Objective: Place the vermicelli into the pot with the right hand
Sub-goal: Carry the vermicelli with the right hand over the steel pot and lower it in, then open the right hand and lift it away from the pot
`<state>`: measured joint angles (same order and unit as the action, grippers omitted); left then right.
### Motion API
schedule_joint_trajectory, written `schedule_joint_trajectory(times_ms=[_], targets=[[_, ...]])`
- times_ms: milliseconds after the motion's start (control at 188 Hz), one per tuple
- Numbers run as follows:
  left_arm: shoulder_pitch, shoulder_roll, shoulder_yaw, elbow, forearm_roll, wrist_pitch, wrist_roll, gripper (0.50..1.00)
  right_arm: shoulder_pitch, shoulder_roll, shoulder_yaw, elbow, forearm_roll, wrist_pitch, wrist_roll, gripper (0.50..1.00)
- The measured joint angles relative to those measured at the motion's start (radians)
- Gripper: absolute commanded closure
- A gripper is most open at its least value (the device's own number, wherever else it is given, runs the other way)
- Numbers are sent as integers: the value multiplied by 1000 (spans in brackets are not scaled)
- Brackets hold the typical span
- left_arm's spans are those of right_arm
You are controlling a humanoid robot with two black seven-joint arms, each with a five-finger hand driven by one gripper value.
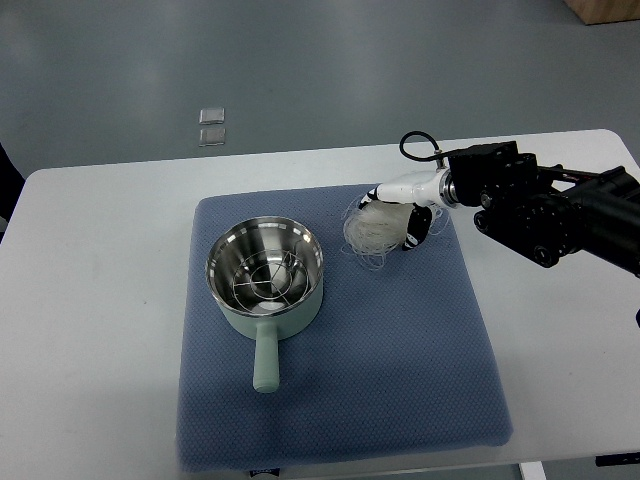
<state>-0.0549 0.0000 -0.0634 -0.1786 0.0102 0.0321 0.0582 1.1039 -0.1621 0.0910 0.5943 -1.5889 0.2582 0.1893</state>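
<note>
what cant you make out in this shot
- Top view: how firmly the right hand grips the vermicelli; the fingers are visible on either side of the bundle.
- Whether the vermicelli touches the blue mat or hangs above it.
- What sits inside the pot: glare.
- The left arm lies outside the frame.

Right arm (545,210) of blocky matte-black segments, white glossy wrist sleeve (415,186), black cable loop (418,143) at twelve o'clock of the wrist, black-and-white fingers (416,228)

Glossy steel-lined pot (265,275) on a matt, textured cloth mat (400,360).
</note>
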Motion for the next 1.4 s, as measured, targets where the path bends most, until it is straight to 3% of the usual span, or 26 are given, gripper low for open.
schedule_joint_trajectory(times_ms=[260, 435, 674, 833, 1024, 1353, 1363, 1379, 1401], targets=[[0, 0, -1, 0, 0, 2, 0, 500, 8, -1, -3, -10, 13, -70, 3, 1000], [0, 0, -1, 0, 0, 2, 0, 500, 41, -37, 27, 40, 37, -115, 12, 1000], [0, 0, -1, 0, 0, 2, 0, 500, 100, -171, 107, 301, 112, -109, 20, 1000], [0, 0, -1, 1, 0, 2, 0, 500, 113, -206, 154, 467, 139, -92, 28, 1000], [0, 0, -1, 1, -1, 0, 0, 500, 115, -164, 163, 533, 145, -89, 44, 1000], [0, 0, 0, 1, -1, 0, 0, 500, 62, -4, 142, 507, 133, -89, 50, 1000], [0, 0, 0, 1, -1, 0, 0, 500, 60, -2, 141, 505, 132, -90, 50, 989], [0, 0, 0, 1, -1, 0, 0, 500, 56, 1, 140, 502, 131, -90, 50, 928], [0, 0, 0, 1, -1, 0, 0, 500, 50, 5, 139, 498, 130, -92, 49, 904]])
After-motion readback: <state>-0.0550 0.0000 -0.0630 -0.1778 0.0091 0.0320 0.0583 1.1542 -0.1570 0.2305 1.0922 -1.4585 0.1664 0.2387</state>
